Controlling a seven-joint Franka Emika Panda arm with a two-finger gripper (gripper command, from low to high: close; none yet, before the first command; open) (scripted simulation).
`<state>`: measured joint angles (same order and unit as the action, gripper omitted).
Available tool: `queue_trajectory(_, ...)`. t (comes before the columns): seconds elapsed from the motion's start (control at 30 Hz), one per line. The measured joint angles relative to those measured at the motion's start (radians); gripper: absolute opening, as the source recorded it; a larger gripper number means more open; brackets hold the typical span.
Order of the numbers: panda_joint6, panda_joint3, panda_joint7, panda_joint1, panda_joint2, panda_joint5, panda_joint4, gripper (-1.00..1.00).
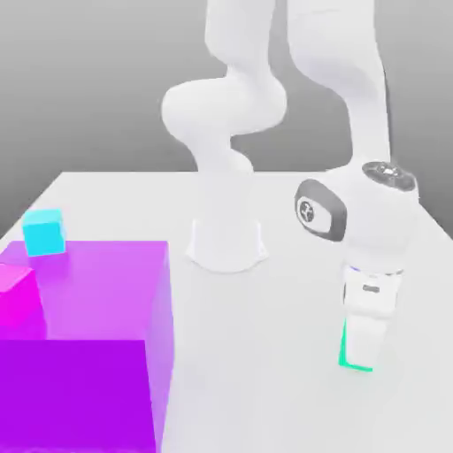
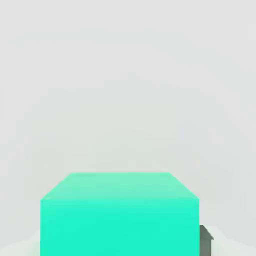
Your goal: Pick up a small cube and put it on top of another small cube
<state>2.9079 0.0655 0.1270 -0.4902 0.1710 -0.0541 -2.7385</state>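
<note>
The small cube (image 1: pixel 342 350), mint-green, rests on the white table at the exterior view's lower right, mostly covered by my gripper (image 1: pixel 358 354), which reaches straight down over it. From the hand view the small cube (image 2: pixel 120 215) sits between the jaws, and one dark finger pad (image 2: pixel 206 239) lies against its side. My gripper is shut on it, and the cube looks to be still on the table. The other small cube (image 1: pixel 44 232), bright cyan, stands at the exterior view's far left, on top of the purple block.
A big purple block (image 1: pixel 88 336) takes up the exterior view's lower left, with a small magenta cube (image 1: pixel 18 296) at its left edge. The arm's white base (image 1: pixel 227 243) stands mid-table. Bare white table (image 1: pixel 265 354) lies between the block and my gripper.
</note>
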Motion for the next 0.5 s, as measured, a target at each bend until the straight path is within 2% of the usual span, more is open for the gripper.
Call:
queue_trajectory(0.13, -0.103, 0.010, -0.056, 0.027, -0.087, 0.079, -0.005, -1.00)
queue_trajectory(0.5, -0.365, -0.068, -0.398, 0.321, -0.080, 0.571, 0.214, -1.00)
